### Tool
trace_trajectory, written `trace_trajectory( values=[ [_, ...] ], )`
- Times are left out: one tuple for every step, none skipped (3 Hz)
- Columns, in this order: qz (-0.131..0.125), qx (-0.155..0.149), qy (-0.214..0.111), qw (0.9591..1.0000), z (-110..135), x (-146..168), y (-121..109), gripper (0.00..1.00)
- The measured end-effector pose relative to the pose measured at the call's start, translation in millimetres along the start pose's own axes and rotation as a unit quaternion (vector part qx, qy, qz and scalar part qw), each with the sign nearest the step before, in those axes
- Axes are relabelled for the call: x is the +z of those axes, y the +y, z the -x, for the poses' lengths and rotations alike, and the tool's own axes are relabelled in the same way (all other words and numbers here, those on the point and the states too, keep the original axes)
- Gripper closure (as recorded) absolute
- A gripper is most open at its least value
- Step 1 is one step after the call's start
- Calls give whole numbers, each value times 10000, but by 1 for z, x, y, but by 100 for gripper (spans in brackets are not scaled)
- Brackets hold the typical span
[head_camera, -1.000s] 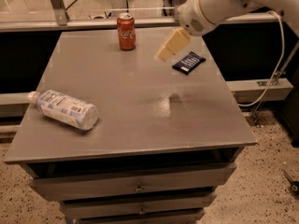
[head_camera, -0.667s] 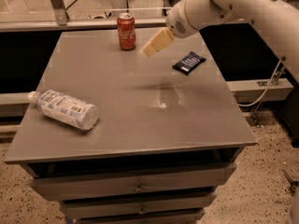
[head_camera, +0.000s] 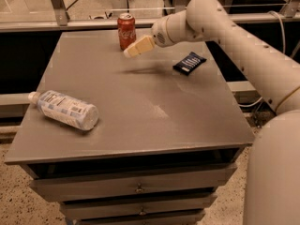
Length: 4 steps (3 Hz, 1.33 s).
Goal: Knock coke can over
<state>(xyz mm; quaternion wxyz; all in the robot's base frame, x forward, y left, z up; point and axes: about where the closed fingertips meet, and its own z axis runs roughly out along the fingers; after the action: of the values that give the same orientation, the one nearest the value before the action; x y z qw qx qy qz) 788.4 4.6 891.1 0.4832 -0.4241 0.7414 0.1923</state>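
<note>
The red coke can [head_camera: 126,30] stands upright near the back edge of the grey table [head_camera: 140,116], left of centre. My gripper [head_camera: 131,51] hangs above the table just in front of and slightly right of the can, its cream fingers pointing left toward the can's lower part. It holds nothing. The white arm reaches in from the right.
A clear plastic bottle with a pale label [head_camera: 64,109] lies on its side at the table's front left. A flat dark blue packet [head_camera: 189,63] lies at the back right. Drawers sit under the tabletop. A metal rail runs behind the table.
My gripper has moved left across the table, from above the blue packet to just beside the coke can. The can still stands upright.
</note>
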Motion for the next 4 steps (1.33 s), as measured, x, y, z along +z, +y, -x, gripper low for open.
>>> trace_trajectory(
  values=[
    [-120, 221, -388, 9989, -1, 33, -14, 0],
    [-320, 289, -691, 9967, 4, 56, -30, 0],
    [-514, 245, -818, 9950, 12, 68, -42, 14],
    [-505, 193, -867, 9948, 17, 71, -48, 38]
  ],
)
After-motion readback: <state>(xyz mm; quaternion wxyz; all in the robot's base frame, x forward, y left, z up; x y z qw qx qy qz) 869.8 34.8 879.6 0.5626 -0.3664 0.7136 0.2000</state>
